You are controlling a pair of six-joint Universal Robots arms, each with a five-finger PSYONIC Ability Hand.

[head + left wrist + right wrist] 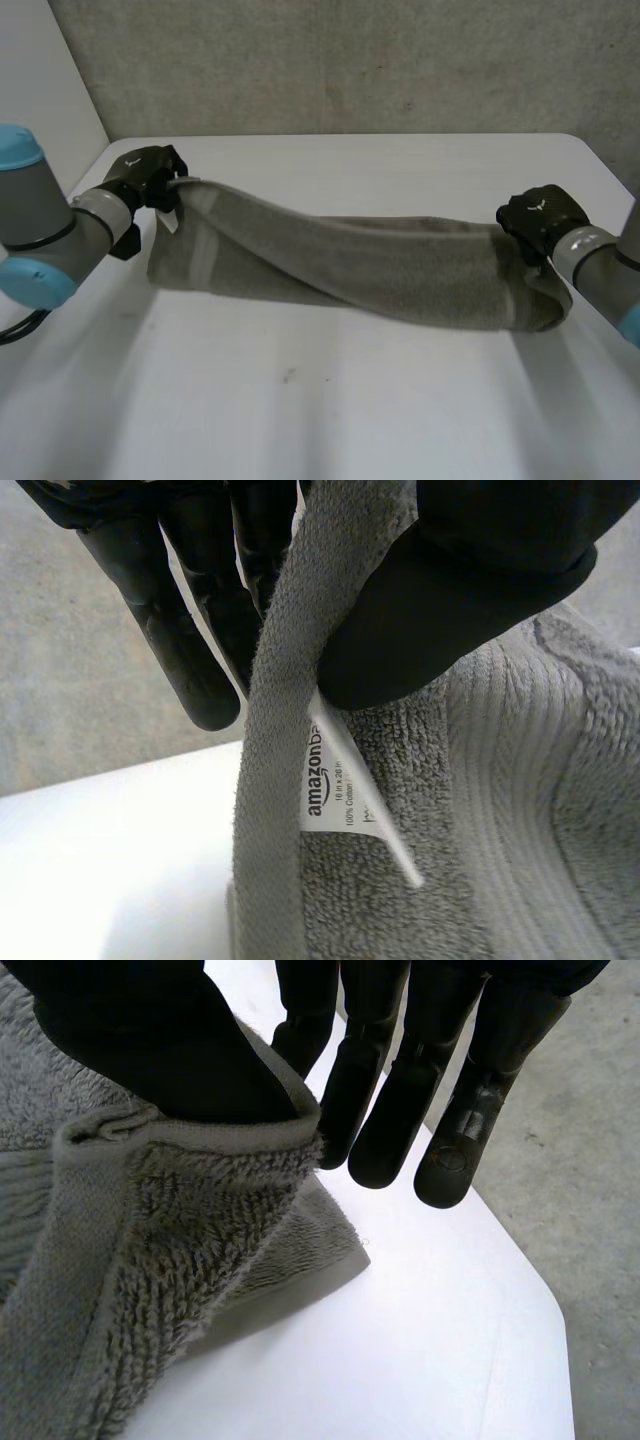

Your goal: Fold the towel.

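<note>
1. The grey towel (pixel 350 265) lies in a long band across the middle of the white table (pixel 300 400), running left to right. One layer is draped over another, and both ends are raised off the surface.
2. The left hand (pixel 150 175) is at the towel's far left corner, with its thumb clamped on the hem against the fingers. The right hand (pixel 540 215) is at the right end, with its thumb pinning a corner against straight fingers.
3. The step in hand, by judgement, is carrying the held edge across to make the fold. To do this well, both hands should travel together at equal height. The edge should be taut between them so the middle does not drag. The held hem should land square on the opposite hem before either pinch lets go.
4. The risk is that the span sags low between the hands, so uneven travel would likely skew the fold.
5. The left wrist view adds a white label (pixel 335 780) sewn at the hem, just beside the thumb (pixel 450 600). The pinch sits right on the hem.
6. The right wrist view adds that the grip takes a broad fold of the hem by the corner. The outer fingers (pixel 460 1110) are bare of cloth, and the table's right edge is near.
7. The head view supplies the towel's whole lie and the spacing of the two hands.
</note>
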